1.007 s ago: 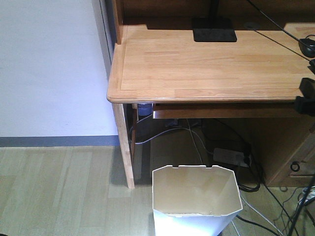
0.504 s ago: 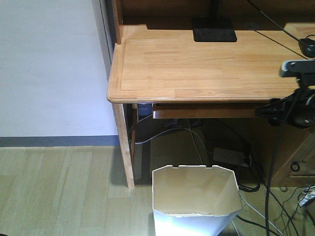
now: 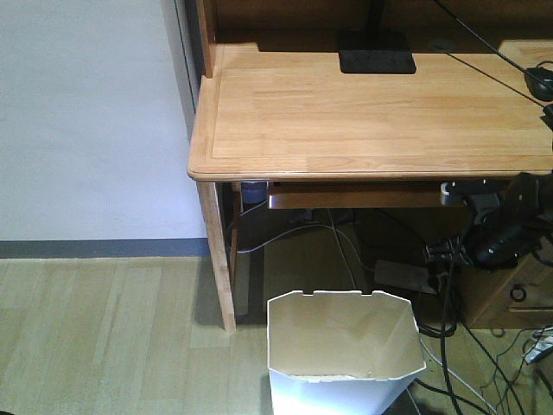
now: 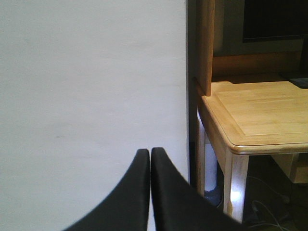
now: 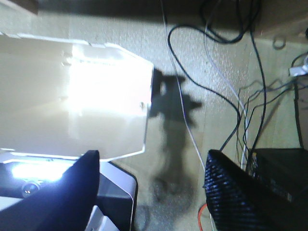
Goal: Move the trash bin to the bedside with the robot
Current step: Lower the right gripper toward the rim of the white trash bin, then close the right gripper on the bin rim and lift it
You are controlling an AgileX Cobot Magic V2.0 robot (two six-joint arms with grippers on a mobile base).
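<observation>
The white faceted trash bin (image 3: 346, 346) stands on the wood floor in front of the desk, at the bottom centre of the front view. It looks empty. In the right wrist view the bin (image 5: 72, 96) lies to the upper left, brightly lit. My right gripper (image 5: 151, 161) is open and empty above the floor, just right of the bin's rim. In the front view my right arm (image 3: 497, 229) hangs below the desk edge, up and to the right of the bin. My left gripper (image 4: 150, 153) is shut and empty, facing a white wall. The bed is out of view.
The light wooden desk (image 3: 363, 112) stands behind the bin, its front leg (image 3: 218, 259) left of it. Several black cables (image 5: 231, 96) and a power strip (image 3: 402, 275) lie on the floor at the right. A drawer unit (image 3: 514, 294) is at the far right. The robot's white base (image 5: 115, 192) is below.
My right arm has come down from desk-top height at the right edge to below the desk edge, closer to the bin. The bin has not moved.
</observation>
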